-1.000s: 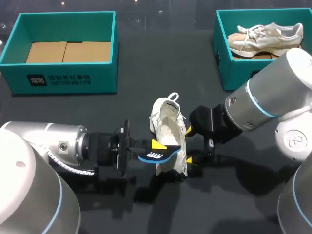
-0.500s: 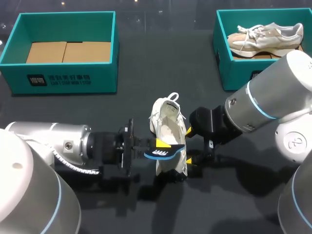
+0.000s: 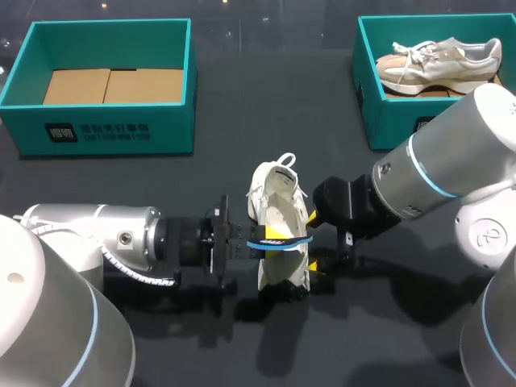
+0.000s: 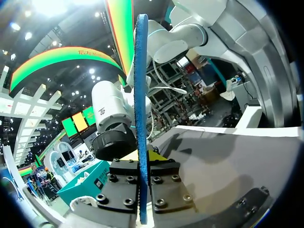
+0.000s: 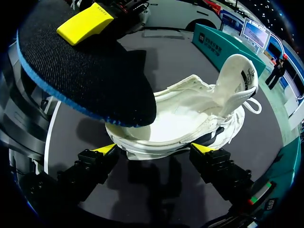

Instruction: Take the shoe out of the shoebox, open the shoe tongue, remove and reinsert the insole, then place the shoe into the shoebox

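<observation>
Over the last second our left arm has pushed in from the left of the frame. The insole (image 3: 297,240) has turned from showing its printed top face to lying nearly edge-on, and it has slid a little further across the shoe's opening.

Our left gripper (image 3: 262,240) is pinching one end of that blue-edged insole, and the left wrist view shows it as a thin blade clamped between the fingers. Our right gripper (image 3: 314,242) comes in from the right and has its yellow tips pressed against both sides of the shoe's sole, so the shoe is held steady at centre frame, on the dark table (image 3: 242,145).

Now the tricky part. The right wrist view shows the free end of the insole hanging above the mouth of the shoe, not yet inside. If it goes in at the wrong angle, that soft end could catch on the collar or tongue and fold over, not lie flat. We hold it only at one end, so a push may bend it or let it slip in the pinch. Both grippers are close together here, and a push past the shoe could bump one against the other or twist the shoe in its hold.

The empty teal shoebox (image 3: 113,129) waits at upper left. Another box (image 3: 367,89) at upper right holds a second shoe (image 3: 439,60).
</observation>
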Controlling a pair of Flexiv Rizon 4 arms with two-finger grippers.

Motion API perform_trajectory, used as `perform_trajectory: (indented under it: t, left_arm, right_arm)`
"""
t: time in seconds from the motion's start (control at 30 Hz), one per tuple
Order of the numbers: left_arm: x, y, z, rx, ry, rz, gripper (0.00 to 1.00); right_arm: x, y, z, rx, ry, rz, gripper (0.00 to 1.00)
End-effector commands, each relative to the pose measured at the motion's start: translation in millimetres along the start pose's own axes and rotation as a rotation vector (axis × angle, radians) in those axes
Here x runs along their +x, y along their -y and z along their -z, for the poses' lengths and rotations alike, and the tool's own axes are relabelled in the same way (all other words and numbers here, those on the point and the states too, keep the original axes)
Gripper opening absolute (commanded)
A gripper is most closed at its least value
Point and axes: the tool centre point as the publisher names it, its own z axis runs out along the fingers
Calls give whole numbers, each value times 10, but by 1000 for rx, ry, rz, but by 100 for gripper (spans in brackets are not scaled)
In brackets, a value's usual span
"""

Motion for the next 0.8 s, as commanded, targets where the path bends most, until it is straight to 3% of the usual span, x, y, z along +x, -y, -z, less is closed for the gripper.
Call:
perform_trajectory:
  t: [0.03,0.47,0.8]
  left_arm:
    - [-26,-72,-72,2,-2,3,0]
    - [-32,-168,-164,4,3,43,0]
    - [-9,-340,-117,-42,16,68,0]
  right_arm:
    - [11,0,-6,1,2,-1,100]
    - [11,0,-6,1,2,-1,100]
    - [11,0,-6,1,2,-1,100]
